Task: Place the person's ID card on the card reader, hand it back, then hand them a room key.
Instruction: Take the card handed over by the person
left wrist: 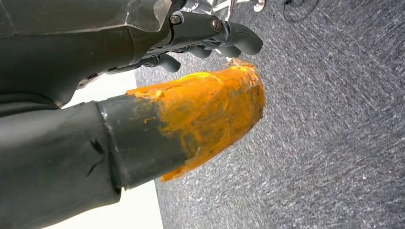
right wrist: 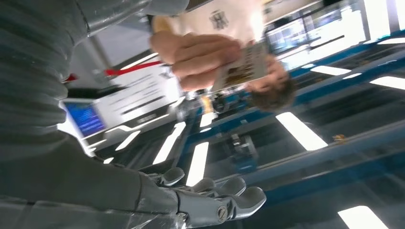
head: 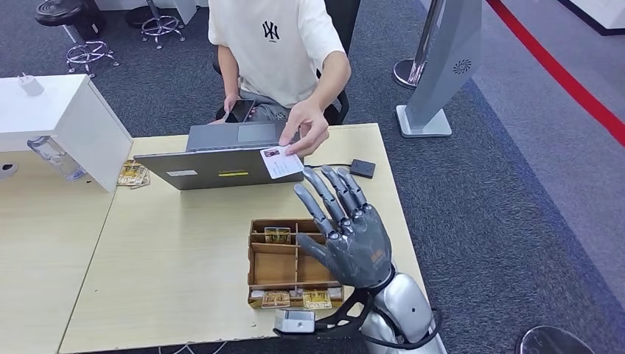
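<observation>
A grey laptop sits at the far side of the wooden counter, its lid towards the robot. To its right, near the far right corner, lies a small black card reader with a thin cable. Nearer, right of centre, stands a brown compartment box holding yellow-printed cards in its far and near slots. A white cabinet stands at the far left, with a clear bottle beside it.

A person in a white T-shirt sits behind the counter, one hand on a phone. The person's other hand reaches over the laptop and pinches the ID card, holding it out just above the laptop's right edge.

The right robot hand is raised above the counter's right side, over the box, palm forward with fingers spread and extended towards the card, grasping nothing. Its fingertips sit just beside the card, apart from it. The laptop and the person's hand lie between the robot hand and the person.

In the left wrist view, the left robot hand hangs over grey carpet, its dark fingers extended open with nothing in them, an orange-taped thumb in front.
</observation>
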